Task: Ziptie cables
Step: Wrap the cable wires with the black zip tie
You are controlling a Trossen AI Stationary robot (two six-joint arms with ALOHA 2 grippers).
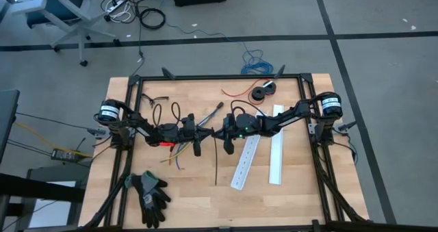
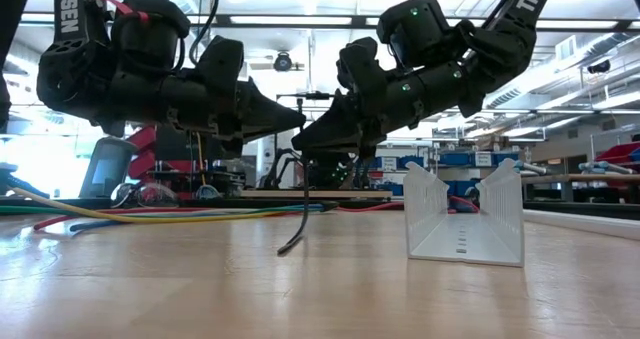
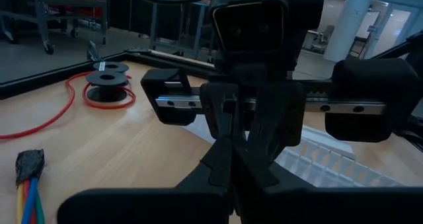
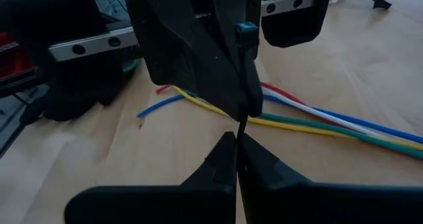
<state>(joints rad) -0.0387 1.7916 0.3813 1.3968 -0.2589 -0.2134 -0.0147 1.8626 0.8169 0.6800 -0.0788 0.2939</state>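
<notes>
While the two dark arms meet tip to tip over the middle of the pale wooden table (image 1: 205,198), they hide a lot of what lies under them. From above, the bundle of thin coloured cables (image 1: 179,152) shows only in bits: loose yellow and blue ends poke out below the left arm, and the dark joined end (image 1: 217,107) sticks out past it, toward the far side. At table height the cables (image 2: 150,217) lie flat on the wood as long yellow, red and blue lines. The left wrist view cuts the bundle off at the edge, with only its dark wrapped end (image 3: 29,164) and a few colours showing.

The left gripper (image 1: 202,133) is pressed together. The right gripper (image 1: 217,133) is pressed together on a thin black zip tie (image 2: 300,214), which hangs down from it with its tip resting on the wood. Whether the left gripper also pinches the tie is too hard to make out.

Two white plastic channel strips (image 1: 276,146) lie under the right arm, and a pair of grey and black gloves (image 1: 150,194) rests near the front edge
</notes>
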